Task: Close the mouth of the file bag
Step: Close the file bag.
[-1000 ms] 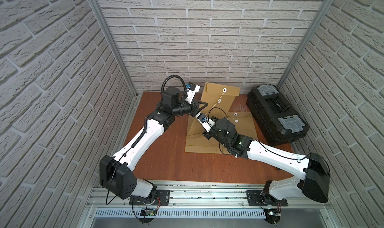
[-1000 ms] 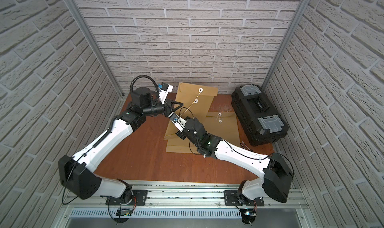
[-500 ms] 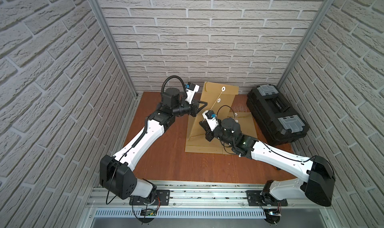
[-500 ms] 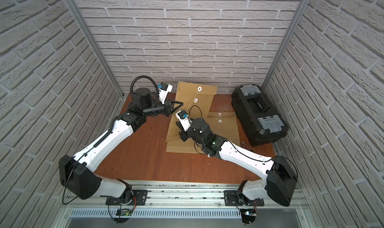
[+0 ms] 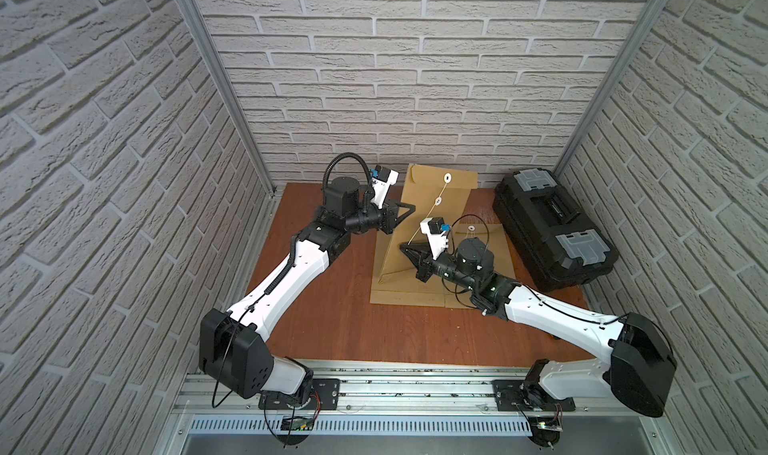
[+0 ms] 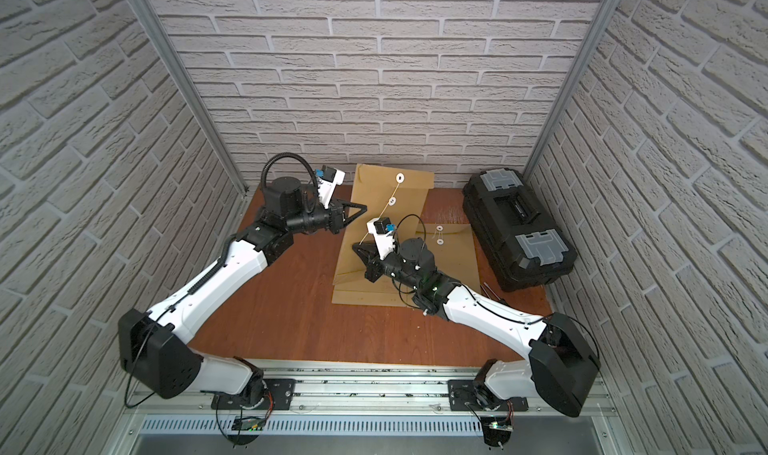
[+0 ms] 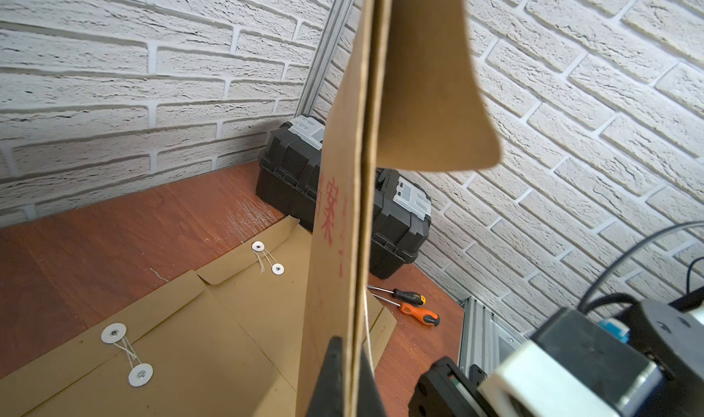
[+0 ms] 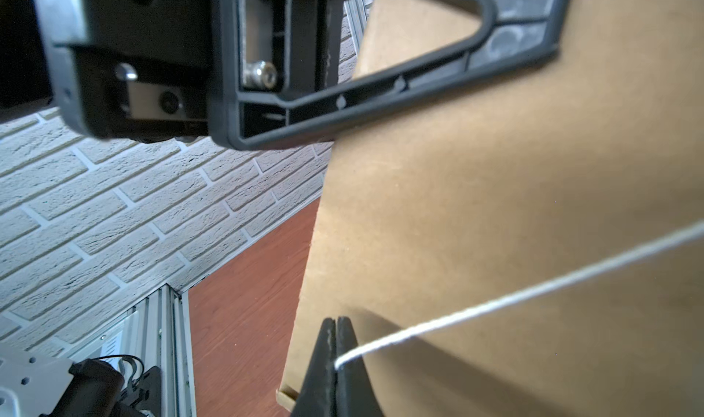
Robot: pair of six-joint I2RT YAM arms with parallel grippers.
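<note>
The brown table (image 5: pixel 332 307) fills the lower middle of both top views, and the black toolbox (image 5: pixel 552 228) stands at its right edge, where it was a second ago. Two flat bags (image 5: pixel 482 245) lie side by side at centre, with their strings wound around their paper discs.

The file bag (image 5: pixel 428 187) stands nearly upright just above centre. Its lower edge rests on the flat bags and its flap is at the top against the back wall. It has kept that place and tilt over the last second.

The left gripper (image 5: pixel 409 208) reaches in from the left, its jaws clamped on the bag's side edge. The left wrist view shows the bag edge running up between the two black fingers. This arm has not moved.

The right arm has changed. Its wrist sits slightly further toward the right of the frame than a second ago, and it has rolled. The right gripper (image 8: pixel 335 323) has its jaws pressed together on the end of the white string (image 8: pixel 495 301). The string now runs in a straight line from the bag's discs down to the fingers.

Two screwdrivers (image 7: pixel 413 308) lie beside the toolbox.
</note>
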